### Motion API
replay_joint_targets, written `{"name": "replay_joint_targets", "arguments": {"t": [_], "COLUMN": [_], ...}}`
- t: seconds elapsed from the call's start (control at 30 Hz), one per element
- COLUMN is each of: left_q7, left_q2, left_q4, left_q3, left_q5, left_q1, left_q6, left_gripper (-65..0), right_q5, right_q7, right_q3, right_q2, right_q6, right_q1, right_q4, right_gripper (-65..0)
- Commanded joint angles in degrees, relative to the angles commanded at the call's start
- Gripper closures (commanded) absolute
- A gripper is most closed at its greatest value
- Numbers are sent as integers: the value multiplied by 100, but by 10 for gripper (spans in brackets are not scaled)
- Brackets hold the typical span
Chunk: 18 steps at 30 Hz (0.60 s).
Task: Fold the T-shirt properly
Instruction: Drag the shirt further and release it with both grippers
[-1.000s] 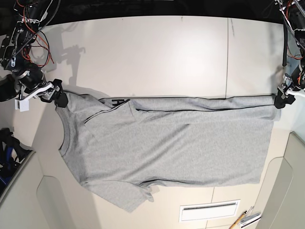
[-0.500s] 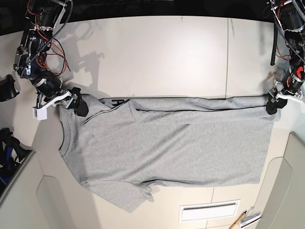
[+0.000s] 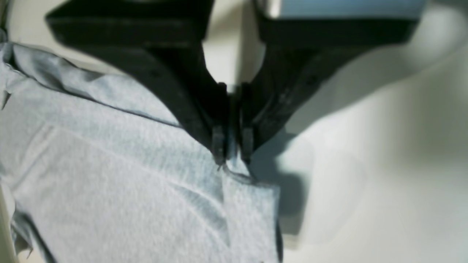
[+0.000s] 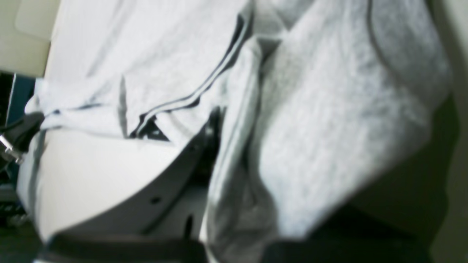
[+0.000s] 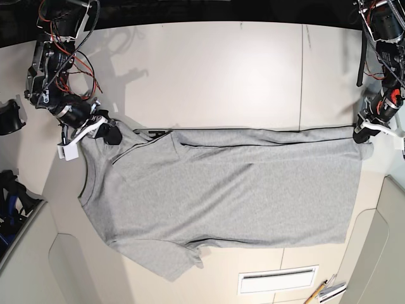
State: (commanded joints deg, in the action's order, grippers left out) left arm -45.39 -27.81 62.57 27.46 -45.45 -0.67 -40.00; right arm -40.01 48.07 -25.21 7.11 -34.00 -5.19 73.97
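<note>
You're holding the T-shirt [image 5: 221, 190] spread flat across the table [image 5: 209, 76], collar at nine o'clock, hem at three. Your left gripper [image 3: 229, 153] is pinching the hem corner at the shirt's two o'clock, jaws nearly together on cloth. Your right gripper [image 5: 109, 134] is at ten o'clock by the shoulder; grey fabric is bunching against it in the wrist view, and I'm judging it clamped. Be lifting both corners evenly, keeping the long edge taut.

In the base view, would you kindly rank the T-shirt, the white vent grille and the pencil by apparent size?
1. T-shirt, by far the largest.
2. White vent grille.
3. Pencil, smallest, though the frame edge cuts it off.
</note>
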Motion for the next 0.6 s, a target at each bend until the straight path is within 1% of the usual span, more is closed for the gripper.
{"name": "replay_joint_targets", "arguments": {"t": [0.07, 0.13, 0.2, 0.33, 0.4, 0.5, 0.6], "left_q7": [-118, -269, -442, -476, -511, -509, -509], "left_q2": [4, 2, -4, -68, -79, -76, -76], "left_q4": [197, 531, 968, 1733, 2090, 2468, 2608], "left_q3": [111, 289, 444, 476, 483, 494, 496], "left_q5": [-190, -232, -236, -315, -356, -455, -472], "left_q1": [-20, -81, -273, -800, -1117, -1665, -1998], "left_q6": [0, 0, 0, 0, 0, 0, 0], "left_gripper": [0, 0, 0, 0, 0, 0, 0], "right_q5": [-166, -216, -391, -745, -962, -1038, -1128], "right_q7": [199, 343, 428, 817, 951, 1040, 1054], "right_q3": [-85, -227, -332, -413, -413, -413, -415], "right_q2": [0, 2, 50, 153, 262, 485, 695], "right_q6": [-33, -37, -50, -57, -55, -55, -55], "right_q1": [2, 68, 264, 634, 868, 1233, 1499], "right_q4": [103, 260, 501, 968, 1217, 1563, 1740], "right_gripper": [0, 0, 0, 0, 0, 0, 0]}}
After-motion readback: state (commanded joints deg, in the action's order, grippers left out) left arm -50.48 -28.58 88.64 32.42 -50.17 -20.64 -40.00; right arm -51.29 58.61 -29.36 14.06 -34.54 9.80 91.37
